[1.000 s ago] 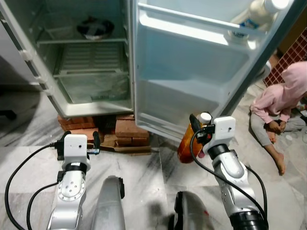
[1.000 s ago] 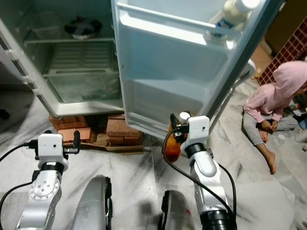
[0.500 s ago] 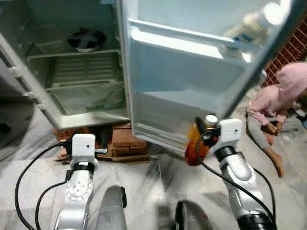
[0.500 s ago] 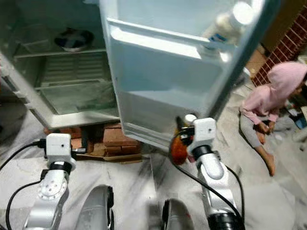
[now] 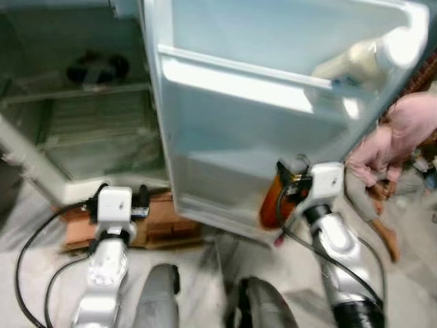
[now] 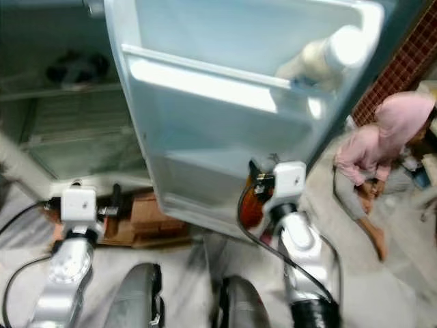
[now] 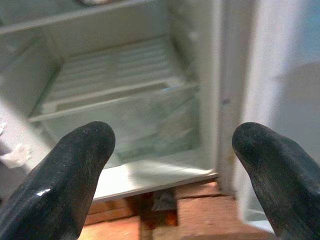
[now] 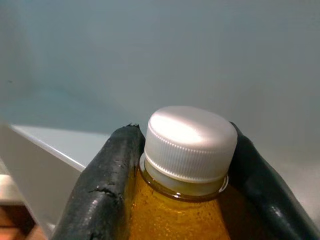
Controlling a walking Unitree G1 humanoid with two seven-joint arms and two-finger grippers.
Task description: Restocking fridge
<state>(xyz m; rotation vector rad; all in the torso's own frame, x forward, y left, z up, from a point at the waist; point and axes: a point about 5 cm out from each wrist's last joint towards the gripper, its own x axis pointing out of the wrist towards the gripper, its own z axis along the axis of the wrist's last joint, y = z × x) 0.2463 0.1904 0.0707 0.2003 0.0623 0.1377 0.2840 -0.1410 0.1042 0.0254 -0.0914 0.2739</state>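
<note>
Orange bottle [image 5: 272,199] w/ white cap [image 8: 191,141] held up at the lower shelf of the open fridge door [image 5: 273,130].

R gripper [image 8: 185,170] has both black fingers [image 8: 102,185] clamped on the bottle's neck just under the cap, bottle upright, right in front of the door's lower shelf. A pale bottle [image 5: 362,61] lies tilted in the door's upper shelf. L gripper [image 7: 172,170] is spread wide w/ nothing between its fingers, facing the fridge [image 5: 82,130] interior & its wire shelf [image 7: 115,70]; dark item [image 5: 95,66] on the upper shelf, too blurred to tell. Bricks [image 5: 160,219] under the fridge. Person in pink hoodie [image 5: 399,143] sits on the floor beyond the door, robot's right.
</note>
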